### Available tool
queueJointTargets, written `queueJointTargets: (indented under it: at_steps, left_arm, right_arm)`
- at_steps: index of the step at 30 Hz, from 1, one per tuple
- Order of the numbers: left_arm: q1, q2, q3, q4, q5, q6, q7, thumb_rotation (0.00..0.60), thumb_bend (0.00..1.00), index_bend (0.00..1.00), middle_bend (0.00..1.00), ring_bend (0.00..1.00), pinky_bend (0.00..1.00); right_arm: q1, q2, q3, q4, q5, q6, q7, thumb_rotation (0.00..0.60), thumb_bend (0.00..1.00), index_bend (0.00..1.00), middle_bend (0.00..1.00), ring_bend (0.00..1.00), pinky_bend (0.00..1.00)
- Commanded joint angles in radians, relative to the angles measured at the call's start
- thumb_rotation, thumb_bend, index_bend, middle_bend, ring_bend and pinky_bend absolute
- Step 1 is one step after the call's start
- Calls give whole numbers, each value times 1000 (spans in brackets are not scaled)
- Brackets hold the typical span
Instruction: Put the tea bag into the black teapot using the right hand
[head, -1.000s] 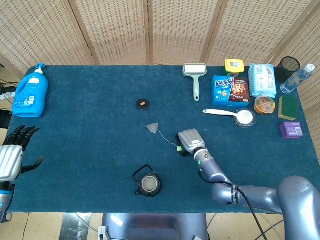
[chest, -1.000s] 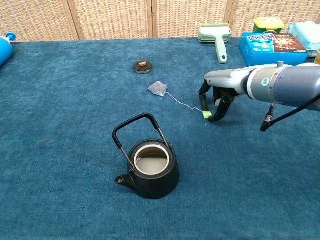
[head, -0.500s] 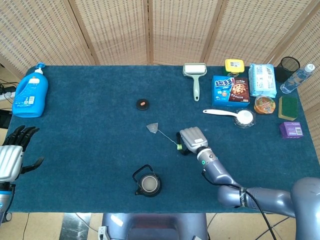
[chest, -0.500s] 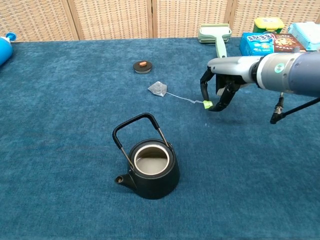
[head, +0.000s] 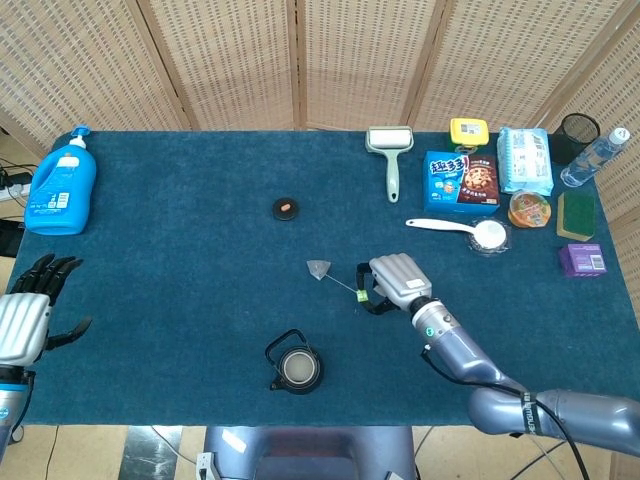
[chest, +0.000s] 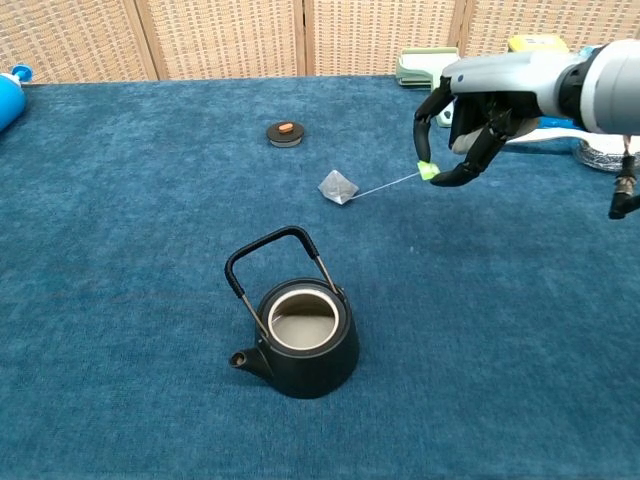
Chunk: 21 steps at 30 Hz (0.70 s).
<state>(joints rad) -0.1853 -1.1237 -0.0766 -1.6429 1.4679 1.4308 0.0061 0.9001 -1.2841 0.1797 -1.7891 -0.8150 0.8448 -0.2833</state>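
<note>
The black teapot (head: 295, 367) (chest: 303, 337) stands open near the table's front, its handle up and its lid off. My right hand (head: 394, 280) (chest: 468, 124) is lifted above the cloth and pinches the green tag (chest: 428, 171) at the end of the tea bag's string. The string runs taut down and left to the tea bag (head: 319, 268) (chest: 338, 187), a small pale pyramid touching or just above the cloth; which one I cannot tell. My left hand (head: 28, 312) stays at the table's left edge, fingers apart, holding nothing.
The teapot's lid (head: 286, 208) (chest: 286, 132) lies behind the tea bag. A blue detergent bottle (head: 62, 185) stands far left. A lint roller (head: 390, 152), cookie box (head: 461, 181), white spoon (head: 460, 230) and several packets crowd the back right.
My right hand has risen and drawn right with the tag. The string has pulled taut and the tea bag has been dragged to the right along the cloth.
</note>
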Motion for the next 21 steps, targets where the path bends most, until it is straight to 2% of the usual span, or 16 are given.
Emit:
queueJointTargets:
  at_steps: [1,7,21]
  left_arm:
    - [4,-1,3,-2,1,3,1,600,276,134,140,62,148]
    - [14,-1,20,-2,11,4,7,600,276,133,140,62,148]
    - [20,-1,21,-4,25,19,8,600,276,133,140,62,148]
  right_arm:
    - [-36,66,23,-66,-65,-24,87,600,359,514,1000,1000,1000]
    - [-90,155,40,-144,-156,-37,208,600,359,517,1000,1000,1000]
    - [-179,306,51,-255,-365,-60,427,600,357,524,1000,1000,1000]
